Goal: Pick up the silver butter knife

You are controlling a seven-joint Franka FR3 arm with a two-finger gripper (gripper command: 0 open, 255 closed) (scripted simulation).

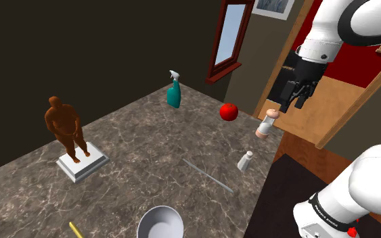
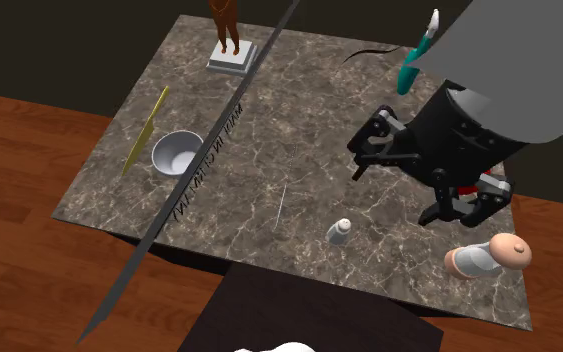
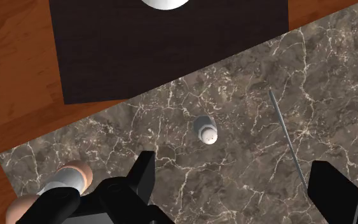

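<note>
Butter knife (image 1: 209, 176) lies flat, slanting down-right in the shoulder view; tool (image 3: 234, 173) gapes open.

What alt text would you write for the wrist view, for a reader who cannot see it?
The open black claw hangs above a brown marble table, where a thin silver butter knife lies near one finger. A small white shaker stands apart from the knife.

A dark marble-patterned tabletop (image 1: 148, 142) carries a brown figurine (image 1: 65, 128) on a white plinth, a teal spray bottle (image 1: 174, 90), a red apple (image 1: 229, 111), a pink-and-white grinder (image 1: 268, 124), a small white shaker (image 1: 245, 160), a thin silver knife (image 1: 208, 175), a white bowl (image 1: 160, 223) and a yellow stick (image 1: 76, 230), perhaps a pencil.
</note>
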